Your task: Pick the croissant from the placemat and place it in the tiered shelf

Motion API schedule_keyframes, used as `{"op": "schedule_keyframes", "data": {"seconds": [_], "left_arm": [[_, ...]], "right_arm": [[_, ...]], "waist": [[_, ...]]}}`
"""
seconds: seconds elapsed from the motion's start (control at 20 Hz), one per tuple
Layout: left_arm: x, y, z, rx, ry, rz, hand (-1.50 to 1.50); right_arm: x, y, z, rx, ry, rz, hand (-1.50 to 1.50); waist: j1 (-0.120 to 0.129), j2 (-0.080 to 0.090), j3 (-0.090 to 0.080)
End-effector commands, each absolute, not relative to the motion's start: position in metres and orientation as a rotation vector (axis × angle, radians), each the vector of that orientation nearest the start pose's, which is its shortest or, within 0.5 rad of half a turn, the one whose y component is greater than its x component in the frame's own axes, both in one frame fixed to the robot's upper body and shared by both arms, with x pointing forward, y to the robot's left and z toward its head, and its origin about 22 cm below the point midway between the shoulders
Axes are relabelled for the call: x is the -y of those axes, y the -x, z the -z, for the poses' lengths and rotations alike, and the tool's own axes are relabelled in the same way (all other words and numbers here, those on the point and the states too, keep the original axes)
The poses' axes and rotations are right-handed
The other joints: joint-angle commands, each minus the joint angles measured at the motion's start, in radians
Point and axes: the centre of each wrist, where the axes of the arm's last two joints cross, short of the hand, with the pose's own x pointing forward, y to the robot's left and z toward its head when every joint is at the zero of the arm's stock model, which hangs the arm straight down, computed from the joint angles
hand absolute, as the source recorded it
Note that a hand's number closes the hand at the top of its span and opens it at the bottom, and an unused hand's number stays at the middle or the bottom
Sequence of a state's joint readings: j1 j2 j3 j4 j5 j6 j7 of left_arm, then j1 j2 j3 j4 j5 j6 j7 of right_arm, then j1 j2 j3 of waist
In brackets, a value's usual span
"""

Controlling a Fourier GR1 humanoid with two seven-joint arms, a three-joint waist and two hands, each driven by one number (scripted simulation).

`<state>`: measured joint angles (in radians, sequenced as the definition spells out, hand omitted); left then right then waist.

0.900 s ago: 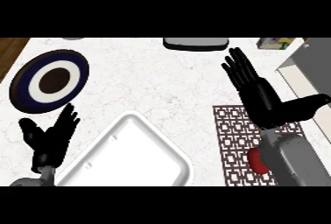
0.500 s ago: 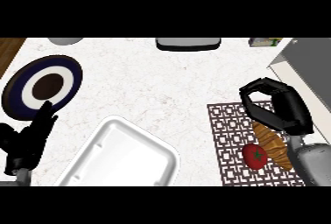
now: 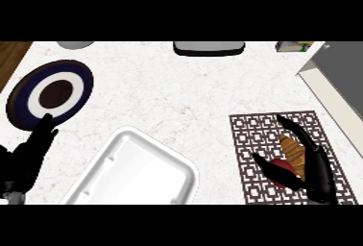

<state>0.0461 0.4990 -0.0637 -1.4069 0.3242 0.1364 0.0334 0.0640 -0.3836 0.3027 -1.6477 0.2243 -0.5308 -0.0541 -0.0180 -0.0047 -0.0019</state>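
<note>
No legible text, label, brand, number or sign on anything on the bench [image 3: 177, 86]. Small package [image 3: 293, 46] at 1 o'clock, at the far edge: green and yellow patches on its face, too small to make out as lettering. Placemat [image 3: 245, 129] at 4 o'clock: repeating fretwork pattern only, no characters in it. Plate [image 3: 51, 93] at 10 o'clock: plain concentric rings, dark, white and brown, no mark or stamp to read.
</note>
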Motion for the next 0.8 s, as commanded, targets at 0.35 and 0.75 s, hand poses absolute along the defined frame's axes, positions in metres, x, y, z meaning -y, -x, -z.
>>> {"op": "schedule_keyframes", "data": {"seconds": [0.35,0.75], "left_arm": [[-0.355,-0.227,0.001,1.323,-0.275,0.055,0.00],[-0.351,-0.231,0.002,1.330,-0.260,0.049,0.00]], "right_arm": [[0.281,-0.180,-0.060,1.314,1.082,-0.650,-1.50],[0.276,-0.180,-0.086,0.843,1.092,-1.077,-1.50]], "waist": [[0.001,0.000,-0.005],[0.030,0.007,-0.002]]}}
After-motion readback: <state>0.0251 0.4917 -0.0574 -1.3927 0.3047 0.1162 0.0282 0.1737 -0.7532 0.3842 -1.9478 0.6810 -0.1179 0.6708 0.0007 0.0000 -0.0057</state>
